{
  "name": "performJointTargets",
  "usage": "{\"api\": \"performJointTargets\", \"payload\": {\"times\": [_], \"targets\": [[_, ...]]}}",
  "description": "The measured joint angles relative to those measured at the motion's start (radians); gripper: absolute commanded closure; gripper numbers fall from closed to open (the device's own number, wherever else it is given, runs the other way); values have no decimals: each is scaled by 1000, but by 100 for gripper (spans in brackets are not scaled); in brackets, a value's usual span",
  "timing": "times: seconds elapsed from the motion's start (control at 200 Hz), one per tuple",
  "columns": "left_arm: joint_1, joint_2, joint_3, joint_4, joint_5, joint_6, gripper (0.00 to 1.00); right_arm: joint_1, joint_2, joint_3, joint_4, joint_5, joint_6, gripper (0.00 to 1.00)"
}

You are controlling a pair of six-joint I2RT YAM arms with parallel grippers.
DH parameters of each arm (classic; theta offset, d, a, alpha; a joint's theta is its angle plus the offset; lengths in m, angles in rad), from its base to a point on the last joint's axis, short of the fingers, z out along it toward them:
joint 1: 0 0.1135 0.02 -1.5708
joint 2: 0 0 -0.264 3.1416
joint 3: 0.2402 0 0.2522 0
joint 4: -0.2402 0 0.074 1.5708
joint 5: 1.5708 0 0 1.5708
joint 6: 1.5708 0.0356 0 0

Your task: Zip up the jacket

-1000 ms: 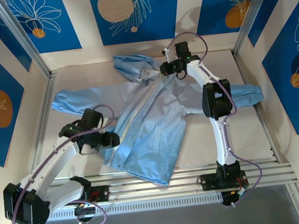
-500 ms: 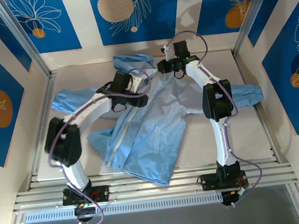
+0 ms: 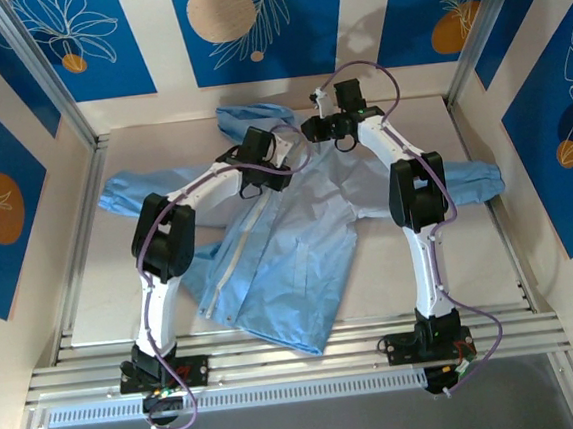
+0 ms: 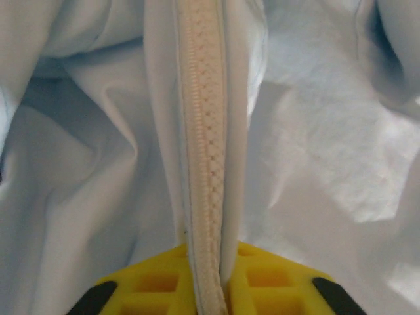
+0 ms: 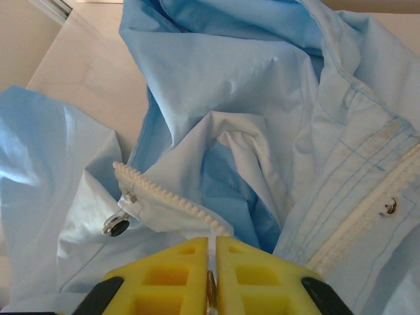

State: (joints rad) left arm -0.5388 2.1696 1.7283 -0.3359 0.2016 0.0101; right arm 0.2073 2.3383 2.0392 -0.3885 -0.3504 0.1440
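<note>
The light-blue jacket lies spread on the table, hood toward the back. Its whitish zipper strip runs diagonally down the front. My left gripper is near the collar. In the left wrist view, the left gripper is shut on the closed zipper strip, which rises straight up from between the yellow pads. My right gripper sits at the neck opening. In the right wrist view, the right gripper is shut on a thin metal zipper tab. A loose row of zipper teeth leads into it.
Aluminium rails cross the near edge in front of the arm bases. Upright posts and blue-patterned walls close in the sides and back. Bare tabletop shows left of the jacket and more at the right. A snap stud hangs at the collar flap.
My left arm swung from the jacket's lower left up to the collar area and closed on the zipper strip. The right arm stayed almost still.
</note>
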Motion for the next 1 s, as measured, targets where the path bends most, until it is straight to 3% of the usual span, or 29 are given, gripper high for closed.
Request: {"api": "performJointTargets", "payload": {"times": [0.46,0.505,0.57,0.73,1.0], "targets": [[0,0,6,0,26,3,91,-18,69,39,2,-53,16,83],[0,0,6,0,26,6,91,-18,80,53,-2,-58,15,85],[0,0,6,-1,26,12,91,-18,92,69,-5,-68,16,100],[0,0,13,-10,27,26,100,-18,95,80,-14,-72,-4,100],[0,-3,10,-31,26,71,100,8,87,81,-21,44,-80,100]]}}
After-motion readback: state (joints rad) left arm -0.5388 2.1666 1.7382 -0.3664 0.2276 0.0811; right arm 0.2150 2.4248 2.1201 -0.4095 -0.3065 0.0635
